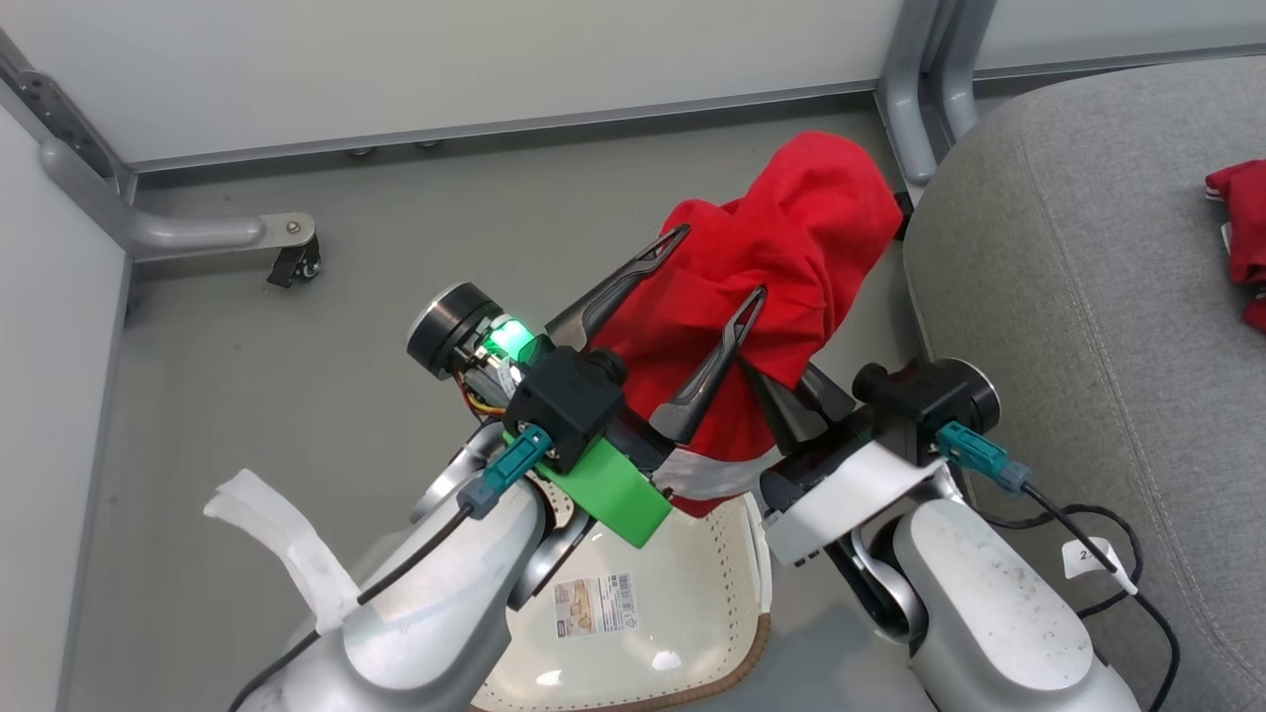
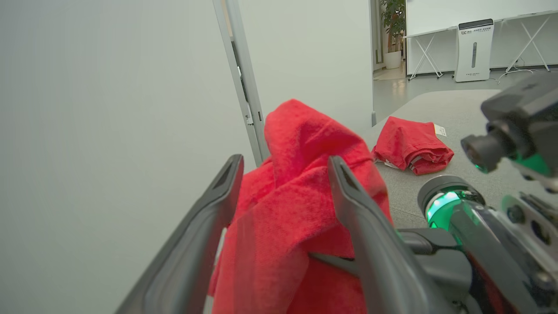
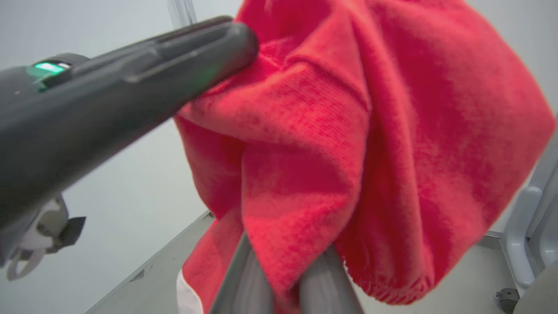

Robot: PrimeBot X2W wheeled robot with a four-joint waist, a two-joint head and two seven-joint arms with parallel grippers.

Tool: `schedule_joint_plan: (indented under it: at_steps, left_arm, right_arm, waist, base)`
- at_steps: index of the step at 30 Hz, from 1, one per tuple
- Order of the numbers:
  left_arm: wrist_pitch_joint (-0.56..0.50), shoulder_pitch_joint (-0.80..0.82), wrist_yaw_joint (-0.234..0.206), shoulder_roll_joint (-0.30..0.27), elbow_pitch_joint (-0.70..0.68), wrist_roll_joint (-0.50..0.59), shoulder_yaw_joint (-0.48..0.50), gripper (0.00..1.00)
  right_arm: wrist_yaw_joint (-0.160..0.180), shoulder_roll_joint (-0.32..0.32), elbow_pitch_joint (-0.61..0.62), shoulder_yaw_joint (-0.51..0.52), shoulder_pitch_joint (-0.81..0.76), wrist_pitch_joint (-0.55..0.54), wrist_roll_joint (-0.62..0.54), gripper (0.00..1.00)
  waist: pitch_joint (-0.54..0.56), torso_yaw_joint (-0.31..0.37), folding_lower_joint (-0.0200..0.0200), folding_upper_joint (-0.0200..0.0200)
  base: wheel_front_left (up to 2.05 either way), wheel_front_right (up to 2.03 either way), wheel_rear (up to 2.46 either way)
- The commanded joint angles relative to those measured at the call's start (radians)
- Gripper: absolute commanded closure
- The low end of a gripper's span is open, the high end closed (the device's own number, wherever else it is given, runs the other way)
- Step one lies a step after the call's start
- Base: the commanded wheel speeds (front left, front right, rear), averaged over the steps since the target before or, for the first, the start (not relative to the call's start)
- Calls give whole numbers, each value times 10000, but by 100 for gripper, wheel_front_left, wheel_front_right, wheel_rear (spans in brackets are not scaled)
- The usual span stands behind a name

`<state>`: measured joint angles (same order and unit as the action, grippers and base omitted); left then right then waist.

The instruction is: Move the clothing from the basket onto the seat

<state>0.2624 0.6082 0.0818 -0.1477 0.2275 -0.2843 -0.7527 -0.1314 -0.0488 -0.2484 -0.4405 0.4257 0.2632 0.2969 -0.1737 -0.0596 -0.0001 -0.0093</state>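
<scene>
Left jaws, nearest, gape wide beside red garment (image 1: 801,218), gripping nothing. Below them sits basket (image 1: 692,583). Right jaws shut on garment's lower part, holding it mid-air. At right, seat (image 1: 1068,247) w/ 2nd red garment (image 1: 1241,222) on it.

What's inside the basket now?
The basket shows a bare floor with a barcode sticker. Its far end is hidden under the lifted red garment, so leftovers there can't be ruled out.
</scene>
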Motion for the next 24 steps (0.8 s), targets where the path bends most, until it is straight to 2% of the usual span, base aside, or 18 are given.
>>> schedule_joint_plan:
  at_steps: [1,10,24]
  left_arm:
    - [31,-147,-49,-70,-74,141,42,0]
    - [33,-432,5,-167,-254,243,20,0]
    - [32,-622,60,-442,-377,397,-42,0]
  right_arm:
    - [14,-32,-12,107,-110,23,-111,100]
    - [14,-33,10,958,-224,23,-458,100]
    - [14,-29,531,2610,-385,23,-1198,100]
  waist:
    - [-8,3,1,93]
    - [-116,281,1,93]
    - [-658,1794,1,93]
  base:
    - [0,0,0]
    - [0,0,0]
    - [0,0,0]
